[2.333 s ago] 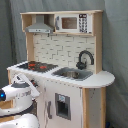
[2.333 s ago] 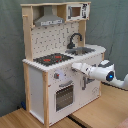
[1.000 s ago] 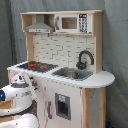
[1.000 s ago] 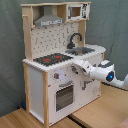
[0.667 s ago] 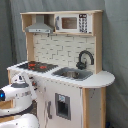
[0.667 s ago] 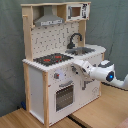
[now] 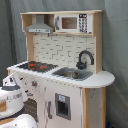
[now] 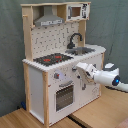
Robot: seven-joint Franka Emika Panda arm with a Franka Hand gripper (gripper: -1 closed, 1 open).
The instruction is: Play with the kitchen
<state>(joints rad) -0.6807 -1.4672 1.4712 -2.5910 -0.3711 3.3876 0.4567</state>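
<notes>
The kitchen point(image 8: 60, 65) stands upright on the wooden table point(image 8: 30, 119) against a grey backdrop. In the second exterior view the gripper point(image 8: 79, 67) sits at the front panel, just above the oven door point(image 8: 65, 95) and beside the knobs point(image 8: 56, 76). Jaw state: open. Judged step: working a front control. Approach square to the panel and press lightly, so the kitchen does not shift.

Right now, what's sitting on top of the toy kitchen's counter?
On the kitchen counter sit a black stovetop with red rings, a sink and a black faucet. Nothing loose is visible. The sink's inside is too dim to tell.
</notes>
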